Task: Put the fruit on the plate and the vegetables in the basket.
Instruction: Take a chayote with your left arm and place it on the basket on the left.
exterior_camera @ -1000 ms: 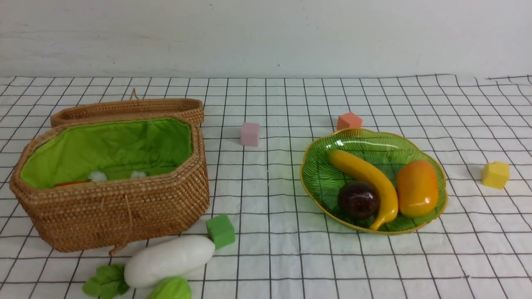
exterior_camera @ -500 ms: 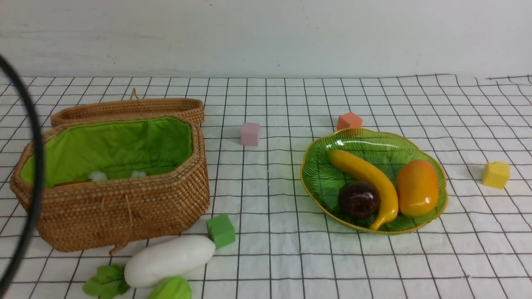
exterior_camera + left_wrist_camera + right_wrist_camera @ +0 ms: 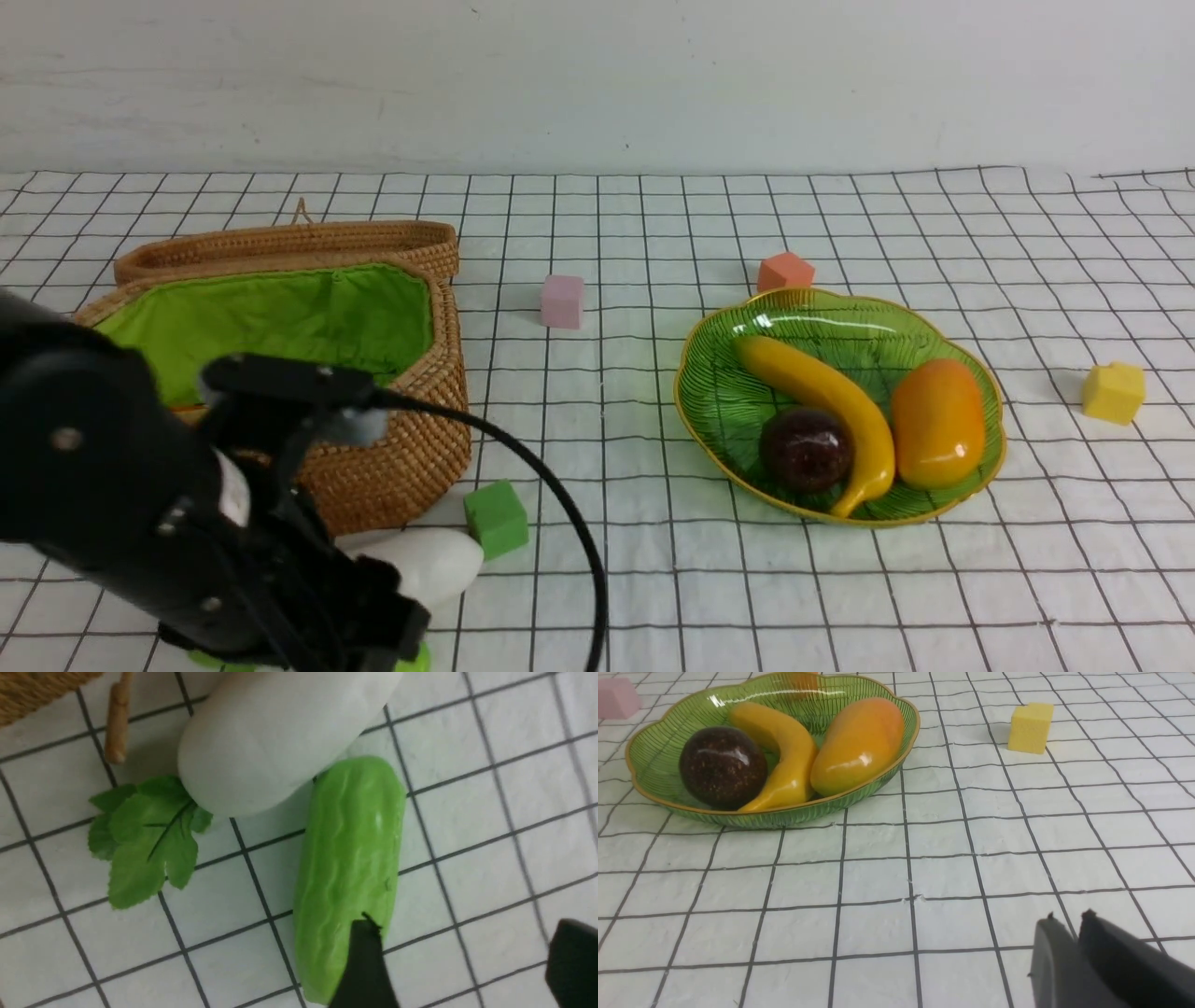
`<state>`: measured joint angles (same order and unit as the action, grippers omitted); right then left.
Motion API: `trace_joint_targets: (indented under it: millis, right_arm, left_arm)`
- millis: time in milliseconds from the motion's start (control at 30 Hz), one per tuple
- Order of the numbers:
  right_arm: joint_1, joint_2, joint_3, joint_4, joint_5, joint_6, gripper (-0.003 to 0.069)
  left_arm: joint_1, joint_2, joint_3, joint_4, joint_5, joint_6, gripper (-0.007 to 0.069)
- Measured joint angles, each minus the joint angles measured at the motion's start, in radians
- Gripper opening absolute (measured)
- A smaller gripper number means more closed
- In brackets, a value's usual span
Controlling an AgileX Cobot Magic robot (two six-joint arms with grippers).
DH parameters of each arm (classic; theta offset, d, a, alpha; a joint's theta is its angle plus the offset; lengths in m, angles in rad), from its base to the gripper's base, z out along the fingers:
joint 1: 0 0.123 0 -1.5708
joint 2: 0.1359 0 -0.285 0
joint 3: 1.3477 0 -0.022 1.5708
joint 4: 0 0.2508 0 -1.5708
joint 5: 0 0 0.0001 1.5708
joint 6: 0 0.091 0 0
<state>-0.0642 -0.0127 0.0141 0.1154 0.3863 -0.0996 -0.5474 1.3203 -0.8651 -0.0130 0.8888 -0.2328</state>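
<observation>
The banana point(image 3: 822, 401), the dark purple ball point(image 3: 805, 450) and the mango point(image 3: 938, 425) lie in the green plate point(image 3: 724, 401). The open wicker basket point(image 3: 401, 448) stands at the left. The white radish point(image 3: 434, 560) lies in front of it, and the light-green vegetable point(image 3: 348, 872) touches it. My left arm point(image 3: 140, 504) hangs over them. My left gripper point(image 3: 462, 933) is open, one fingertip point(image 3: 364, 938) over the green vegetable's end, the other beside it over bare cloth. My right gripper point(image 3: 1066, 917) is slightly open and empty, low over the cloth near the plate point(image 3: 654, 793). The carrot is hidden.
A green cube point(image 3: 496, 518) sits by the radish's tip. A pink cube point(image 3: 562, 301), an orange cube point(image 3: 784, 272) behind the plate and a yellow cube point(image 3: 1113, 392) at the right stand on the checked cloth. The basket lid point(image 3: 289, 245) lies open behind. A wooden toggle point(image 3: 117, 718) hangs by the radish leaves point(image 3: 145, 840).
My left arm has swung in from the left and now covers the basket's front left, the radish's leaf end and most of the green vegetable. Nothing else has moved.
</observation>
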Motion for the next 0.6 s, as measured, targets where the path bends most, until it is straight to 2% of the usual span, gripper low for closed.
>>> trace_joint_targets:
  millis: [33,67,133,267,333,467,500,600]
  right_arm:
    - [0.000,0.000,0.000,0.000,0.000,0.000,0.0099]
    - [0.000,0.000,0.000,0.000,0.000,0.000,0.0102]
    - [0.000,0.000,0.000,0.000,0.000,0.000,0.0105]
    - [0.000,0.000,0.000,0.000,0.000,0.000,0.0109]
    - [0.000,0.000,0.000,0.000,0.000,0.000,0.0112]
    - [0.000,0.000,0.000,0.000,0.000,0.000,0.0115]
    - [0.000,0.000,0.000,0.000,0.000,0.000,0.0118]
    - [0.000,0.000,0.000,0.000,0.000,0.000,0.0120]
  left_arm:
    - [-0.003,0.016,0.000,0.007,-0.002,-0.001,0.0545]
    - [-0.011,0.080,0.000,0.023,-0.014,-0.007,0.0610]
    - [-0.012,0.164,0.000,0.035,-0.030,-0.012,0.0654]
    - [-0.012,0.284,-0.001,0.042,-0.053,-0.012,0.0661]
    - [-0.012,0.346,-0.002,0.042,-0.059,-0.012,0.0610]
    - [-0.012,0.352,-0.003,0.032,-0.028,0.017,0.0449]
    - [-0.012,0.324,-0.007,0.027,0.008,0.035,0.0428]
    - [-0.012,0.244,-0.042,0.032,0.081,0.041,0.0433]
